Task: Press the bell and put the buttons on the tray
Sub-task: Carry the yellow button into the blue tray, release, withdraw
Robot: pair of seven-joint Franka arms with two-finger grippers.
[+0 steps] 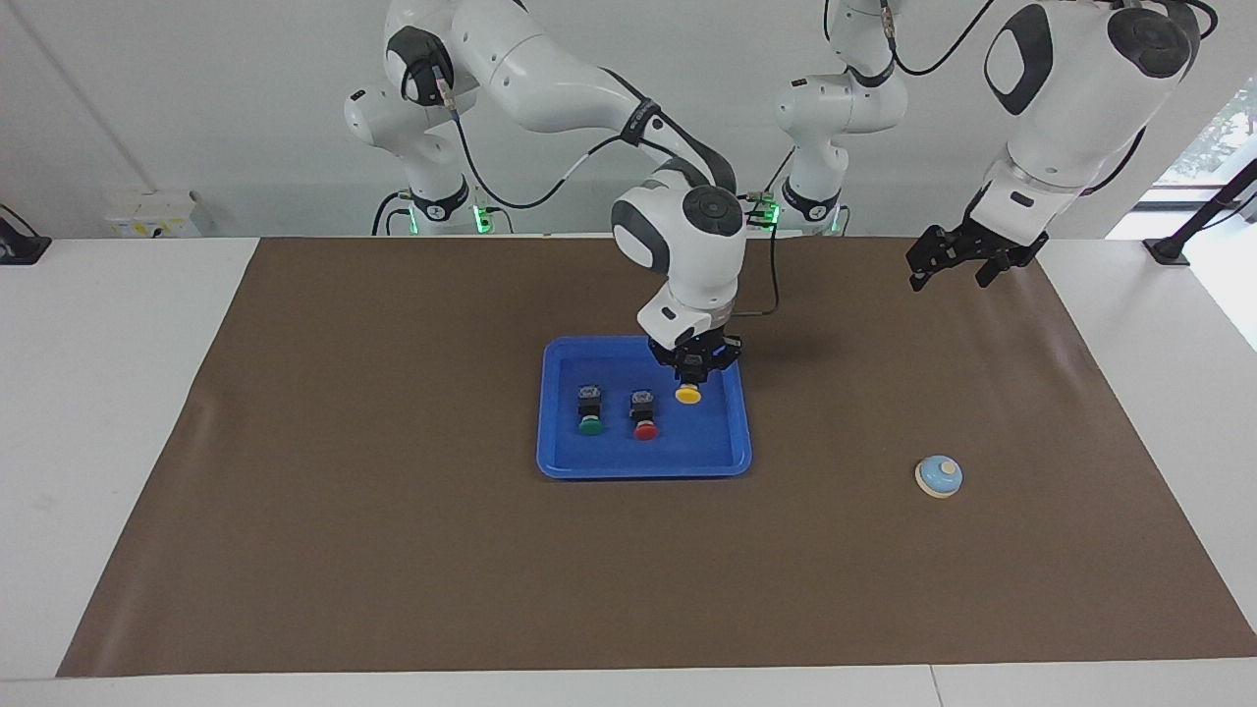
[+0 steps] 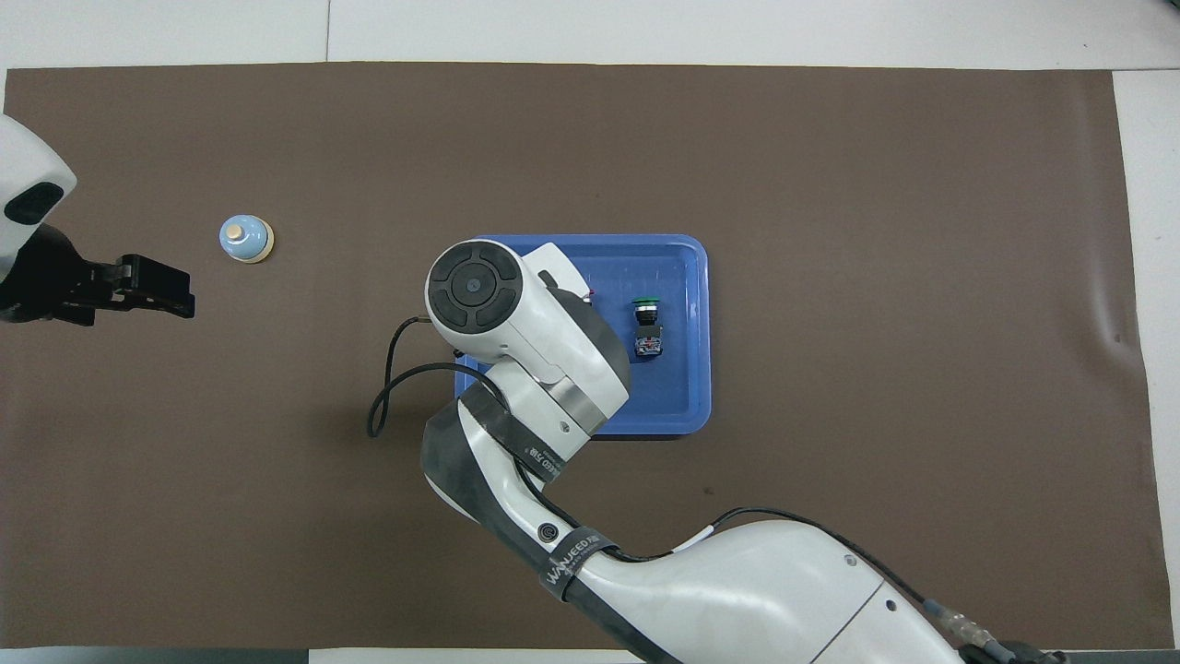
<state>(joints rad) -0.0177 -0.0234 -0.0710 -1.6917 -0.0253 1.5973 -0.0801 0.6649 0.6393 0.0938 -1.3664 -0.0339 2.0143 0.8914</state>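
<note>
Facing camera sits high across the table, looking toward the robots' bases with the tray (image 1: 643, 462) mid-frame; overhead camera looks steeply down from the robots' end, half a turn round, tray (image 2: 696, 277) central; both share the brown mat (image 1: 393, 570).

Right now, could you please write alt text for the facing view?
The right tool holds the yellow button over the blue tray, where the green button and red button lie. The left tool waits open above the mat; the bell sits toward its end.
</note>
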